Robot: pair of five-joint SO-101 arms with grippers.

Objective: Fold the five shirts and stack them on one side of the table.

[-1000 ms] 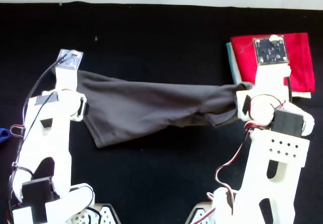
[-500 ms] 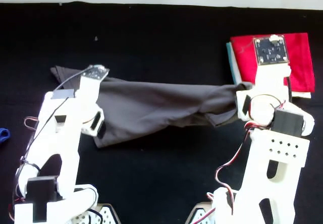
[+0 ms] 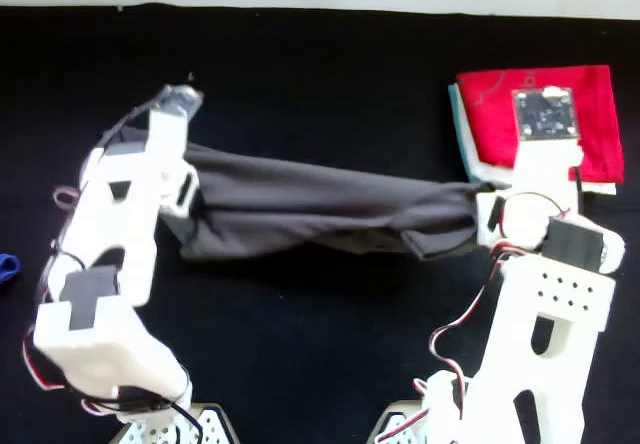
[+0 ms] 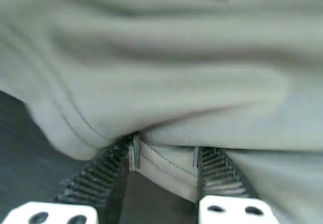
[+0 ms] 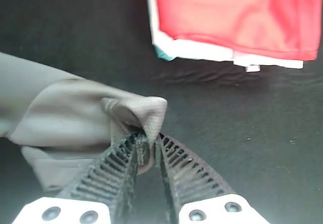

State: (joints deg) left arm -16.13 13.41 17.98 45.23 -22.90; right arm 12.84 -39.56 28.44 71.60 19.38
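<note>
Black table, both grippers over it. Shirt is grey and strung out as a band between them, one end just beside the stack, the other well apart from it. Stack has red on top, with white and teal edges showing under it.

Right gripper is closed on a small bunched corner of the shirt, just off the stack's near corner and not touching it. Left gripper is part open at a folded hem at the end far from the stack, with cloth bulging above the jaws.

My read: this is the spread-out step. Shirt isn't flat yet and no fold is made. Can't tell from up top how much of the middle rests on the table.

How I'd run it:
- Even tension. Cloth is rolled and creased toward the stack end, so I'd want that twist out before laying it down.
- Right grip looks thin, just a corner in the jaws. Pull gently or it slips.
- Lower both ends together at the same height, so the band lands as a sheet and not a rope.
- Lay it away from the stack. Any drift of the right gripper toward the stack could snag its top layer and undo finished work.
- Release only once the cloth lies flat.
</note>
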